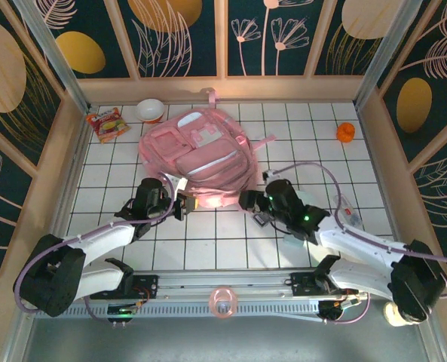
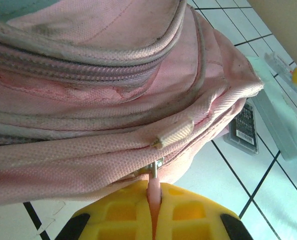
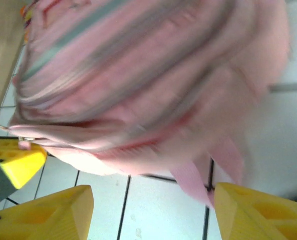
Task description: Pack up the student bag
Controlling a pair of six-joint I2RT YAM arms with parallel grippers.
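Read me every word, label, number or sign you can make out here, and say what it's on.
No text is legible.
Print and barcode on the dark flat box beside the student bag: too small to read.
Printing on the snack packet, far left corner: too small to read.
On the bag itself: no lettering visible.

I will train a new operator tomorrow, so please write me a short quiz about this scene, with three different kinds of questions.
1. True or false: the left gripper is shut on the zipper pull of the student bag.
2. The right gripper is: A) open, beside the bag; B) shut on a book; C) shut on a pen.
3. What colour is the small object near the far right corner of the table?
Key: 1 true; 2 A; 3 orange.
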